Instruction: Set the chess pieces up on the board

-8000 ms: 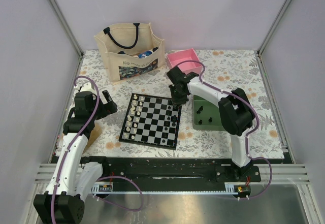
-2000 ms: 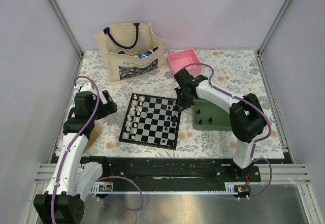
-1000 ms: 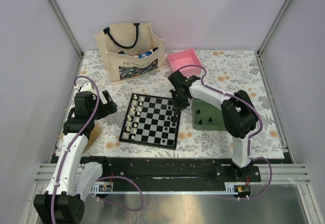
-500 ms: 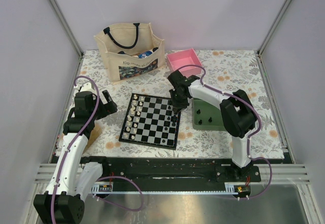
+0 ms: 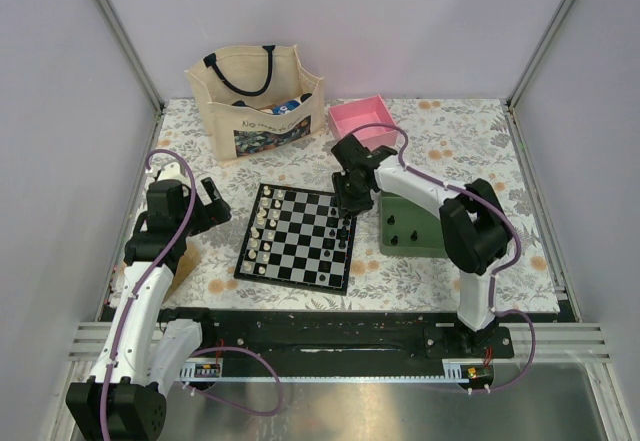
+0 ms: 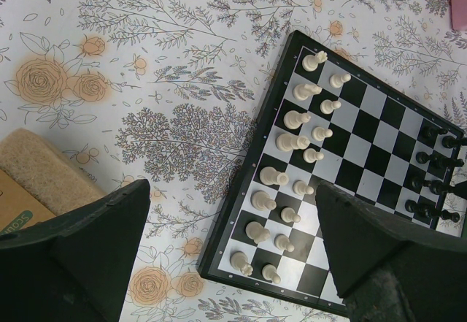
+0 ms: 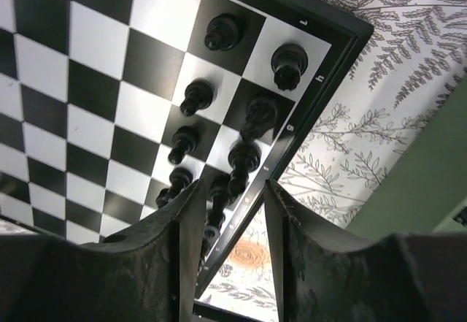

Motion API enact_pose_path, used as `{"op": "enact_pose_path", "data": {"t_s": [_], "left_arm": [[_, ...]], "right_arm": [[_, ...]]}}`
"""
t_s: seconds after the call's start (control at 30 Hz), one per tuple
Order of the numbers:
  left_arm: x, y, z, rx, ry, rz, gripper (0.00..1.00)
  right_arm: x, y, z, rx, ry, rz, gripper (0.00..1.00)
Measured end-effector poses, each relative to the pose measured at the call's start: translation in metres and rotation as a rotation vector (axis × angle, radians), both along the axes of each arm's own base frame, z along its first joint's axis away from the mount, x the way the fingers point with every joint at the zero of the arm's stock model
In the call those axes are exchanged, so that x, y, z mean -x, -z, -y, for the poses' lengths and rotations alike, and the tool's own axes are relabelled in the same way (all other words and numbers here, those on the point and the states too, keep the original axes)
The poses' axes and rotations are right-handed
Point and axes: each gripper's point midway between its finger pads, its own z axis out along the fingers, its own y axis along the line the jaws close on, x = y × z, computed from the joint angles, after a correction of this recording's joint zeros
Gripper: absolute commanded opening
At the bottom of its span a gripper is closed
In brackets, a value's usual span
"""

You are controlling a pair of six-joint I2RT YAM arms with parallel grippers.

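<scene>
The board point(image 5: 297, 238) lies mid-table. Cream-white chessmen point(image 5: 262, 229) fill its left two columns and black chess pieces point(image 5: 343, 233) stand along its right edge. Three more black pieces point(image 5: 398, 217) stand in the green tray point(image 5: 430, 243). My right gripper point(image 5: 350, 197) hovers over the board's far right corner. In the right wrist view the right gripper point(image 7: 232, 188) is open, with a black piece point(image 7: 219, 190) standing free by the left finger and others point(image 7: 243, 158) beyond it. My left gripper point(image 6: 230, 212) is open and empty, left of the board point(image 6: 365, 154).
A beige tote bag point(image 5: 258, 101) and a pink box point(image 5: 362, 121) stand at the back. The green tray stands just right of the board. A tan block point(image 6: 44, 183) lies under my left gripper's left finger.
Two seconds ago my right gripper was at the tray's edge; it moved left onto the board's right edge and has since barely shifted. The left arm has not moved.
</scene>
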Motion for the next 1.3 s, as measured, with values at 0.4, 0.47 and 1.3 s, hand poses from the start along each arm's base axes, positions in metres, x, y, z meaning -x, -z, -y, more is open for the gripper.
{"op": "enact_pose_path", "data": {"t_s": [0.4,0.47,1.3], "left_arm": [[0.0,0.0,0.0,0.0,0.0,0.0,0.99],[0.0,0.0,0.0,0.0,0.0,0.0,0.99],[0.0,0.0,0.0,0.0,0.0,0.0,0.99]], "right_arm": [[-0.003,-0.082,0.057,-0.057,0.073,0.211,0.5],[-0.008,-0.078,0.08,-0.048,0.134,0.212,0.5],[-0.016,0.015,0.124,0.097,0.238,0.024,0.35]]}}
